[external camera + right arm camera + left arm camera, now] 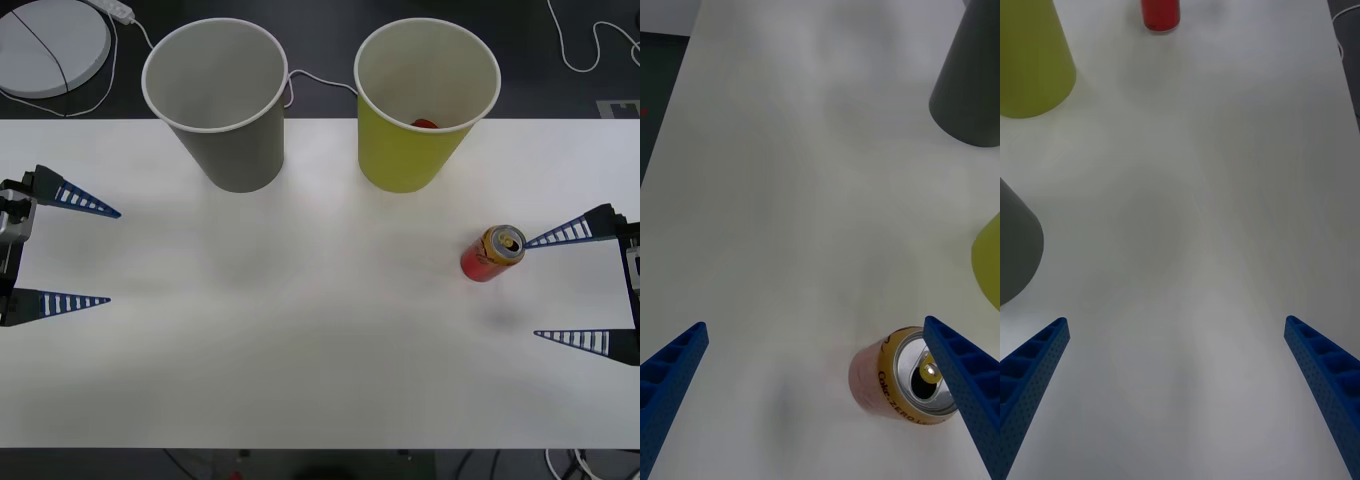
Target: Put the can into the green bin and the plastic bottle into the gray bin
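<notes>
Right gripper (532,289) jaws wide open, empty, beside upright red-gold can (492,253), tab-top opened

We take this for a lab or test room: a plain white rectangular surface (300,330) on a dark floor, loose white cables (585,50) trailing behind, and a round white disc-shaped device (50,45).

Glossy metal can (492,254) on a smooth matt white table (300,330).
</notes>
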`<state>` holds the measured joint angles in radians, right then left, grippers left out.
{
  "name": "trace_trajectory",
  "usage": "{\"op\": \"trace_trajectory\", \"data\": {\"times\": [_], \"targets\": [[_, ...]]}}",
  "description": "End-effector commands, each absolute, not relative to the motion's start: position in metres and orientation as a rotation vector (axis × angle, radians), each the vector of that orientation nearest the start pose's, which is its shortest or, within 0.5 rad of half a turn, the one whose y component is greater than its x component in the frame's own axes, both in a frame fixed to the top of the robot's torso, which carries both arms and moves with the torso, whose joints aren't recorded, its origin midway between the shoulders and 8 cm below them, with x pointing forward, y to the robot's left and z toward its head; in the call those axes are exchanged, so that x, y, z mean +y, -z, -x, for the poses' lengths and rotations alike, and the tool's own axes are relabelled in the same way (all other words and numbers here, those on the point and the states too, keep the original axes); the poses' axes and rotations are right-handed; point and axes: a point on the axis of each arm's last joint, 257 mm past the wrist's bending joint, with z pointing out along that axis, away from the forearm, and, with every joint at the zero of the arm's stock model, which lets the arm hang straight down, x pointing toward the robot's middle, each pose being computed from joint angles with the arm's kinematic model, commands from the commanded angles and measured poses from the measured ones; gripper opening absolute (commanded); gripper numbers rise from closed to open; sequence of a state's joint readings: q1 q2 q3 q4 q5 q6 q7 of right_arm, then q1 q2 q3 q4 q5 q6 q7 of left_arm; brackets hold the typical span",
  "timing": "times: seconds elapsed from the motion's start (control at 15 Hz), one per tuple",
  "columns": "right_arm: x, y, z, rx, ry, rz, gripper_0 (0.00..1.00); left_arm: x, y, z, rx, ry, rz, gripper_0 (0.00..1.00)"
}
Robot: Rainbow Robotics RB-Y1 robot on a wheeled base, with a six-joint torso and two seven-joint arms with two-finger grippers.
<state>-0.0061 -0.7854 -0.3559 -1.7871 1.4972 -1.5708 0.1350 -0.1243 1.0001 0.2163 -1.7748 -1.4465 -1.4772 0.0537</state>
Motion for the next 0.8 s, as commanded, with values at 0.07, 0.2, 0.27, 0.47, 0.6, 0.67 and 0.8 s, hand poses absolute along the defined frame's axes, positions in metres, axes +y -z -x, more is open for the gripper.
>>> {"op": "trace_trajectory", "data": {"times": [0.07, 0.2, 0.27, 0.47, 0.6, 0.67, 0.8], "targets": [[-0.284, 0.183, -0.357, 1.397, -0.257, 1.753, 1.0, 0.29, 0.149, -0.385, 1.518, 0.228, -1.784, 1.0], [-0.284, 0.183, -0.357, 1.397, -0.257, 1.753, 1.0, 0.29, 0.149, -0.385, 1.518, 0.228, -1.784, 1.0], [-0.282, 0.189, -0.352, 1.414, -0.292, 1.722, 1.0, 0.29, 0.149, -0.385, 1.518, 0.228, -1.784, 1.0], [-0.278, 0.182, -0.349, 1.398, -0.344, 1.673, 1.0, 0.29, 0.149, -0.385, 1.518, 0.228, -1.784, 1.0], [-0.284, 0.178, -0.352, 1.401, -0.324, 1.662, 1.0, 0.29, 0.149, -0.385, 1.518, 0.228, -1.784, 1.0], [-0.29, 0.174, -0.355, 1.408, -0.308, 1.649, 1.0, 0.29, 0.149, -0.385, 1.518, 0.228, -1.784, 1.0], [-0.305, 0.17, -0.36, 1.435, -0.284, 1.612, 1.0, 0.29, 0.149, -0.385, 1.518, 0.228, -1.784, 1.0]]}}
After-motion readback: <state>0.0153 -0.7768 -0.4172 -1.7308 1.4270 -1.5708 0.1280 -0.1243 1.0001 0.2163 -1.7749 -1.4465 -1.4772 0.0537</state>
